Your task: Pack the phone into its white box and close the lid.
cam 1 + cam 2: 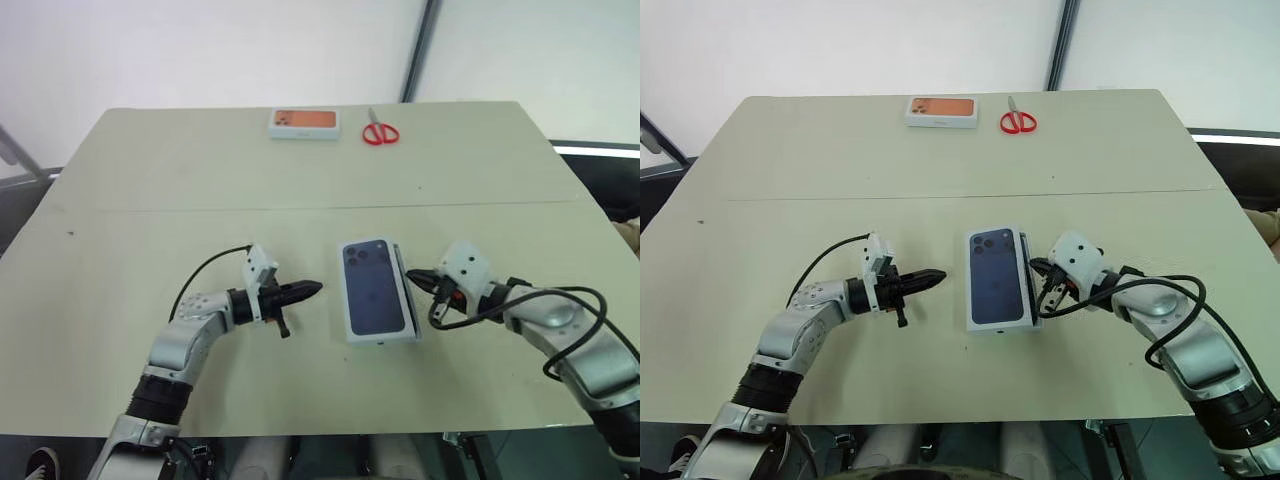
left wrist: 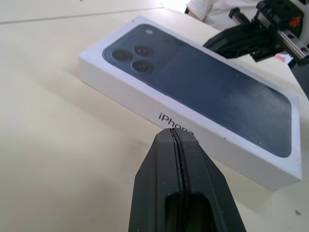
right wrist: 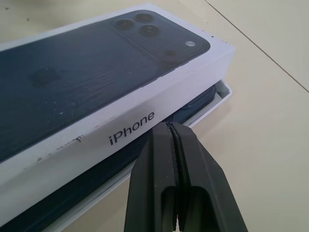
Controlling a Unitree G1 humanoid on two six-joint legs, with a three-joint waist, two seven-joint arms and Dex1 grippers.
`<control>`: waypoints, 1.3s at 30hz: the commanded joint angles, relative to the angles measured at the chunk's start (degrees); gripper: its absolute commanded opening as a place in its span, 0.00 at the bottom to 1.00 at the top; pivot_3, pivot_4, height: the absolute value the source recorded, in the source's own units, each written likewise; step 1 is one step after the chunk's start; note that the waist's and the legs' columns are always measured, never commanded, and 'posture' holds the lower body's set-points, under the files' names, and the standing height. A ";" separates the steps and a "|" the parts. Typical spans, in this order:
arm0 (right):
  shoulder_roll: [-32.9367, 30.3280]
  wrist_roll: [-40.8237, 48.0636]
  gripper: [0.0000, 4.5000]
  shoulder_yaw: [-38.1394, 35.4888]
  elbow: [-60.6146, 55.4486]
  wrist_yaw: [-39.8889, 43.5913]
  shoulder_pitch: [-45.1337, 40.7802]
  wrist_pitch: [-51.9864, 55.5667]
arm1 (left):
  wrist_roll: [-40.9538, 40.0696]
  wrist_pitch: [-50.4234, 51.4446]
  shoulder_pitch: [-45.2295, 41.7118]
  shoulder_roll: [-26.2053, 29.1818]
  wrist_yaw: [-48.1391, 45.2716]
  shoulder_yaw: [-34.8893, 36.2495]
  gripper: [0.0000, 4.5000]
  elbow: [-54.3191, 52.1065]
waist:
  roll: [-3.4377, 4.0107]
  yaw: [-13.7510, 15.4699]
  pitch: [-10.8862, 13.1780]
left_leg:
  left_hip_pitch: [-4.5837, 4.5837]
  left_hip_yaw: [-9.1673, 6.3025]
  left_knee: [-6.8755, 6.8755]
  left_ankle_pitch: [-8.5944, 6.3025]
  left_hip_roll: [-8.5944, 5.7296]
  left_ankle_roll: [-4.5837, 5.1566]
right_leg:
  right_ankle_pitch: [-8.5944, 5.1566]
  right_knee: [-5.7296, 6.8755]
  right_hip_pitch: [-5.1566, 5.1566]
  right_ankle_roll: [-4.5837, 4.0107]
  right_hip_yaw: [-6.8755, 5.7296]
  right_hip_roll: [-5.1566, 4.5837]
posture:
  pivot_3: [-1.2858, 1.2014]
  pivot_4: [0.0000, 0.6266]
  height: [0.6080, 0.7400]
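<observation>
Mid-surface (image 1: pixel 120 300), between the two arms: lid (image 1: pixel 375 288) lying askew over white box (image 3: pixel 212 108), one long side riding high, phone (image 3: pixel 200 100) edge peeking from the gap. Left tool (image 1: pixel 308 289) pressed together, just beside the lid's long side; right tool (image 1: pixel 420 277) pressed together too, holding nothing, at the raised side. Risk of jamming or skating: smooth stiff card, glossy dark print, slick pale top, so an uneven push could shove the whole rectangle sideways instead of seating it

Lid (image 3: pixel 72 72): white shell, dark-blue phone picture on top, "iPhone" on side; sits skewed over white box (image 3: pixel 219 99), one long edge raised, not closed. Phone (image 3: pixel 193 104): navy, edge visible inside box under lid. Set lies mid-table.
</observation>
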 commanded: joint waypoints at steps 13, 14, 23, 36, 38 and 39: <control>1.28 -5.28 0.01 -2.61 -3.17 2.88 1.56 -0.37 | 4.19 0.49 -4.62 -6.74 0.65 -5.80 0.00 4.38 | 0.03 1.25 -0.03 | 0.09 -0.06 0.12 0.00 -0.05 0.00 | 0.00 0.00 0.20 0.00 -0.07 -0.04 | 0.52 0.24 1.00; 1.23 -5.48 0.01 -2.74 -3.22 3.06 1.79 -0.43 | 4.02 0.83 -4.83 -7.11 0.83 -5.71 0.00 4.08 | 0.03 1.25 -0.03 | 0.09 -0.07 0.12 0.00 -0.05 0.00 | 0.00 0.00 0.20 0.00 -0.07 -0.04 | 0.52 0.24 1.00; 1.03 -6.91 0.01 -4.52 -3.30 4.19 2.38 0.05 | 3.08 2.08 -6.12 -8.56 1.62 -4.48 0.00 2.22 | 0.03 1.16 -0.02 | 0.08 -0.07 0.13 0.00 -0.05 0.00 | 0.00 0.00 0.20 0.00 -0.08 -0.03 | 0.52 0.24 1.00; 1.83 -7.90 0.01 -5.88 -2.65 5.43 3.09 -0.03 | 1.70 4.13 -6.67 -9.66 2.43 -3.71 0.00 0.82 | 0.02 1.15 -0.01 | 0.08 -0.07 0.14 0.00 -0.05 0.00 | 0.00 0.01 0.19 0.00 -0.08 -0.03 | 0.52 0.24 1.00; 1.83 -8.34 0.01 -5.69 -2.12 5.49 3.05 -0.26 | 2.48 3.42 -6.55 -9.68 2.55 -4.39 0.00 1.00 | 0.02 1.15 -0.01 | 0.08 -0.07 0.14 0.00 -0.05 0.00 | 0.00 0.01 0.19 0.00 -0.09 -0.03 | 0.52 0.24 1.00; 1.78 -8.65 0.01 -5.54 -1.92 5.49 2.99 -0.35 | 2.58 3.62 -6.56 -9.80 2.75 -4.47 0.00 1.18 | 0.02 1.16 -0.01 | 0.08 -0.07 0.14 0.00 -0.05 -0.01 | 0.00 0.01 0.19 0.00 -0.09 -0.03 | 0.52 0.24 1.00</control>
